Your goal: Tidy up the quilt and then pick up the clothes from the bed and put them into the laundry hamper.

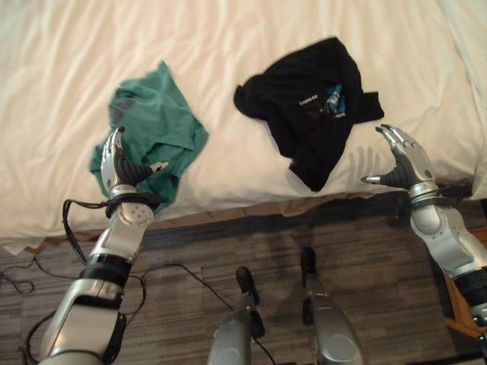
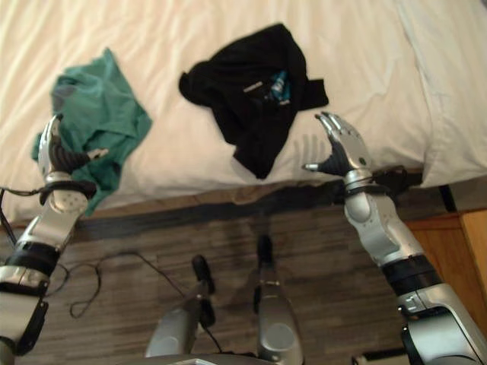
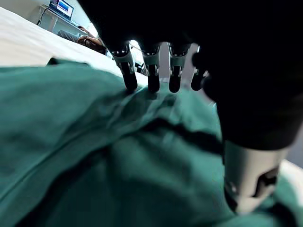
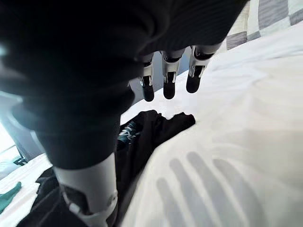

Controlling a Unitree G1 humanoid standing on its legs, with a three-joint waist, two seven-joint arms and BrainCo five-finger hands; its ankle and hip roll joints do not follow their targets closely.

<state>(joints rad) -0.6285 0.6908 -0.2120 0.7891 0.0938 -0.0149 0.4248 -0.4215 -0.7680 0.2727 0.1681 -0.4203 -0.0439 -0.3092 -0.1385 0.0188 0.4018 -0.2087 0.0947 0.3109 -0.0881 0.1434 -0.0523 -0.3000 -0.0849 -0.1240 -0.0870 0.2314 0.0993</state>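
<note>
quilt (image 1: 251, 30): white, spread across the whole upper part of the frame, mostly flat with soft wrinkles, but the tidying part isn't done yet
green garment (image 1: 152, 125): crumpled at the left of the frame, near the bed's front edge
black garment (image 1: 312, 99): bunched up right of centre, one end trailing toward the bed's edge
left hand (image 1: 118, 163): sits low over the green garment's near end, fingers straight and spread with the tips right at the cloth, thumb out to the side. nothing pinched yet, looks lined up for a grab
right hand (image 1: 403, 156): hovers above bare quilt at the right of the frame, just beside the black garment, fingers apart and relaxed, holding nothing. its shadow falls on the sheet beneath
floor (image 1: 228, 243): dark wood-look planks along the bottom
next, my guess: close on the green one first since that hand's closest
</note>
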